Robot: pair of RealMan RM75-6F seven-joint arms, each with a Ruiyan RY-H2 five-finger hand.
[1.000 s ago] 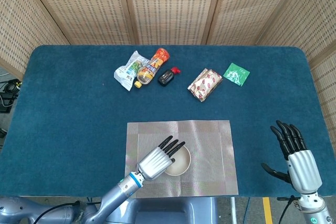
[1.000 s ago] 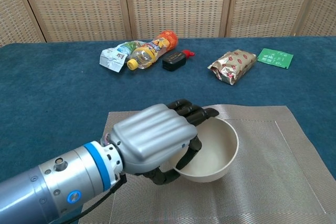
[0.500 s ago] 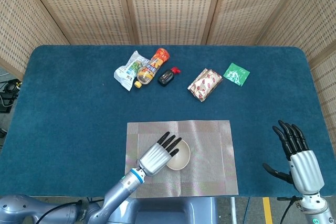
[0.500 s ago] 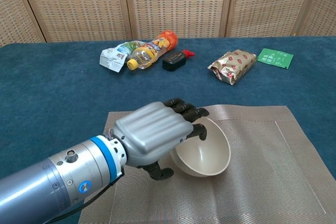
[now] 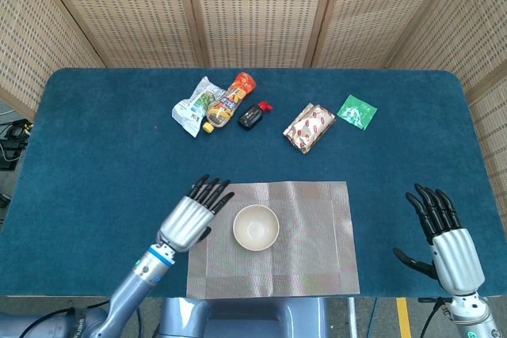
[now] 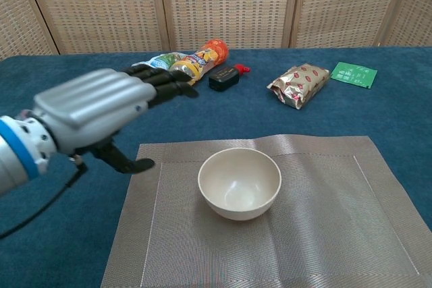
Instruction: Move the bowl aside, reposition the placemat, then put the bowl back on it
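Here, bowl [image 5: 255,227] upright on placemat [image 5: 317,235], just right of spread left hand [image 5: 190,215]

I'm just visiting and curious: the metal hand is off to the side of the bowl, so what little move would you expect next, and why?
Probably pulling the left hand clear to rest. It hangs open at the placemat's left edge, holding nothing, while the bowl sits upright on the mat. The right hand is open too, off to the side.

You have the bowl [image 5: 255,227] on the placemat [image 5: 317,235], left hand [image 5: 190,217] just left, right hand [image 5: 444,235] far right.
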